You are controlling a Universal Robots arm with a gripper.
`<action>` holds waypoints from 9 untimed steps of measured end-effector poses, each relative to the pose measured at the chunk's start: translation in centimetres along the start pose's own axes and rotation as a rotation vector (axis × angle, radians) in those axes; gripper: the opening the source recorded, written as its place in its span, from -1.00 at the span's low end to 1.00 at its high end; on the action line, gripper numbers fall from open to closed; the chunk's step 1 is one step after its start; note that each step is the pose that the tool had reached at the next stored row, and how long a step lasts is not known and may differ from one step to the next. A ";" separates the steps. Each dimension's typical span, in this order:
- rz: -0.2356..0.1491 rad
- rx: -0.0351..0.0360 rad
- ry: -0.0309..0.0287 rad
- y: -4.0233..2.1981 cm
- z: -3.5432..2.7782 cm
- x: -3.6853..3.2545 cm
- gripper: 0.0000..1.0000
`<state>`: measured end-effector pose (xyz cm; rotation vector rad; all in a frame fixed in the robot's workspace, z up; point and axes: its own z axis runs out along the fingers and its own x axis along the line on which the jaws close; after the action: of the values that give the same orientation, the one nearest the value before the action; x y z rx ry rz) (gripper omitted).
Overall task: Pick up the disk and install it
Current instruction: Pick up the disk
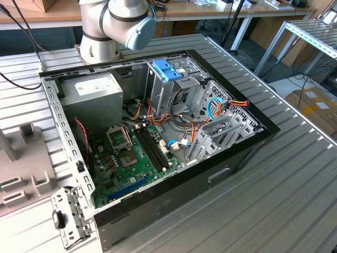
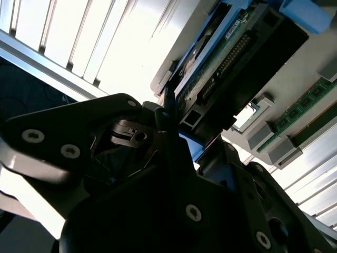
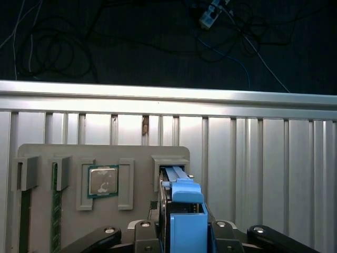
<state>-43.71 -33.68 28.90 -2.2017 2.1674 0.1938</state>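
The disk (image 3: 187, 213), a flat dark drive framed by bright blue plastic rails with a blue end tab, stands on edge in a slot of the grey plastic holder plate (image 3: 142, 153). The tab end is uppermost, so both broad faces are free to take. In the first wrist view the black gripper (image 3: 184, 234) straddles the disk and appears clamped against both faces, so it is judged to be gripping it. In the second wrist view the disk (image 2: 231, 63) shows its connector edge just past the gripper.

The holder lies on the ribbed metal table (image 3: 263, 158). Its other pockets hold a square silvery processor chip (image 3: 102, 181) and a green memory stick (image 3: 54, 211), both apart from the disk. The slot walls hug the disk closely.

In the exterior view the open black computer case (image 1: 210, 174) lies well apart, with orange and blue cables (image 1: 216, 108) crowding its metal drive cage (image 1: 174, 87).
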 end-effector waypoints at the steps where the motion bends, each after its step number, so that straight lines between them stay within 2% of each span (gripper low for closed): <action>1: 0.000 0.0000 0.0018 0.00 -0.03 0.21 -0.24; 3: 0.001 -0.0003 0.0185 0.00 -0.06 0.44 -0.24; 5: 0.003 -0.0007 0.0461 0.01 -0.07 0.57 -0.24; 6: 0.004 -0.0007 0.0674 0.01 -0.07 0.62 -0.24; 7: 0.005 -0.0007 0.0844 0.01 -0.07 0.64 -0.24; 8: 0.006 -0.0013 0.1071 0.01 -0.07 0.66 -0.24; 9: 0.007 -0.0014 0.1193 0.01 -0.08 0.66 -0.24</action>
<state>-43.71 -34.35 28.90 -2.2623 2.2346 0.0656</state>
